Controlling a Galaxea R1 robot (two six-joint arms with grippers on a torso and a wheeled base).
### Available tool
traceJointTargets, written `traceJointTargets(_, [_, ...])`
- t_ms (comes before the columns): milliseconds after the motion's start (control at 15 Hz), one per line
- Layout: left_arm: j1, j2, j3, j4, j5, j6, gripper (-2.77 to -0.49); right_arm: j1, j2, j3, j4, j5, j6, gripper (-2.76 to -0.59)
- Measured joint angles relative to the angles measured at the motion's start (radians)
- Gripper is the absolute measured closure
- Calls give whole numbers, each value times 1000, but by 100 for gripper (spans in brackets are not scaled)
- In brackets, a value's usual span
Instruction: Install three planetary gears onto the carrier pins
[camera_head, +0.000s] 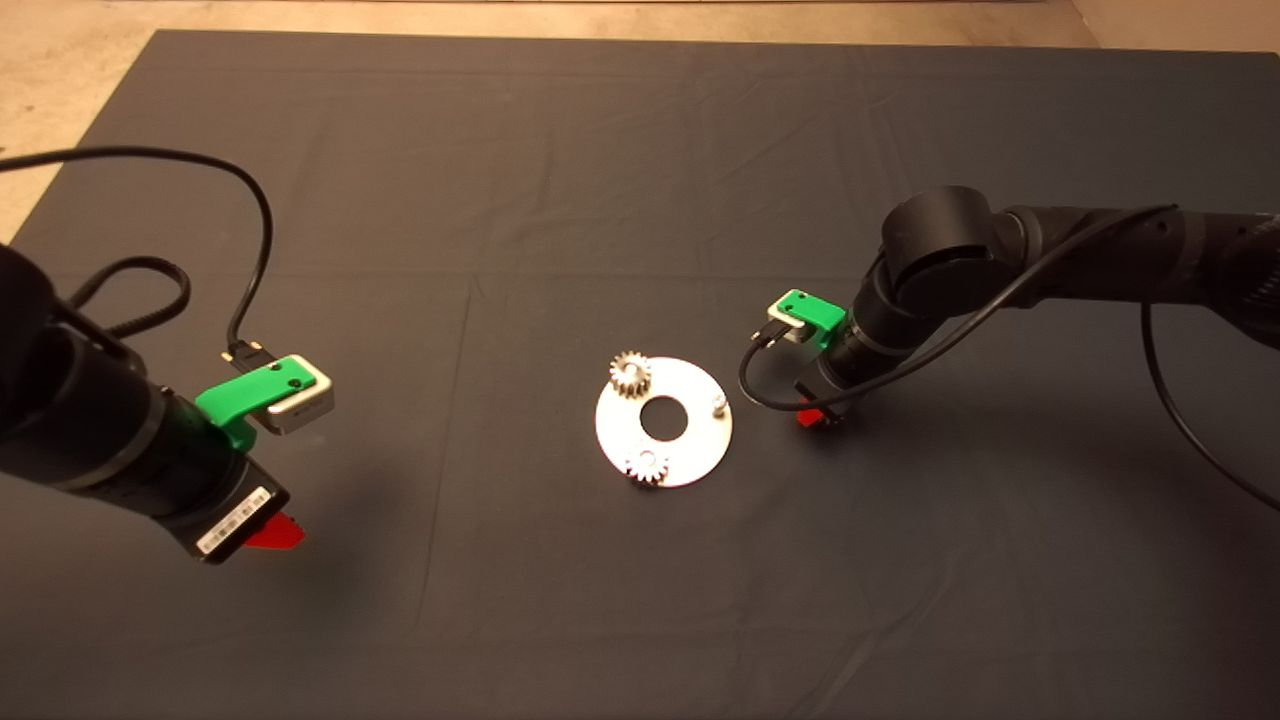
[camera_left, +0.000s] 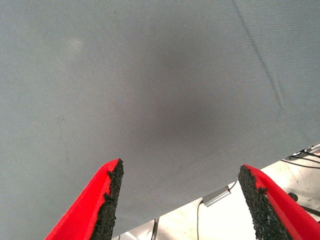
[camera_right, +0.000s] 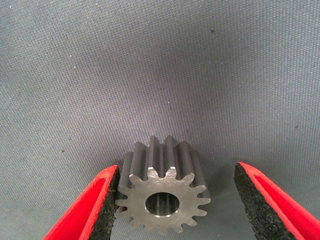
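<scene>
Gear 3 (camera_right: 162, 197): stiff, slick steel; we'd pinch opposite tooth flanks. Right gripper (camera_right: 175, 200) open around it, left gripper (camera_left: 180, 200) open, empty.

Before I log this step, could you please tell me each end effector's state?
Left end effector: open, empty, above the mat.
Right end effector: open, straddling the third gear, not clamped.

Dark mat (camera_head: 640, 150) with soft creases and fold lines, covering nearly the whole table; pale beige floor (camera_head: 60, 90) showing beyond its far edge and far left corner; light floor with cables (camera_left: 300, 162) beyond another edge
</scene>
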Motion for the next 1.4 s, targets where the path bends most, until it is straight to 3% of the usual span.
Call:
traceJointTargets(333, [-9, -4, 37, 0, 0, -1, -160, 0, 0, 0, 0, 1, 0, -153])
traceJointTargets(533, [-15, -11, 131, -1, 0, -14, -160, 0, 0, 0, 0, 1, 0, -153])
traceJointTargets(933, [-78, -17, 239, -3, 0, -55, -160, 1, 3, 0, 1, 0, 0, -151])
traceJointTargets(1067, [-89, -22, 260, -3, 0, -69, -160, 1, 5, 0, 4, 1, 0, -136])
traceJointTargets(1400, [-106, -44, 285, -15, 0, -86, -160, 1, 6, 0, 8, 0, 0, -129])
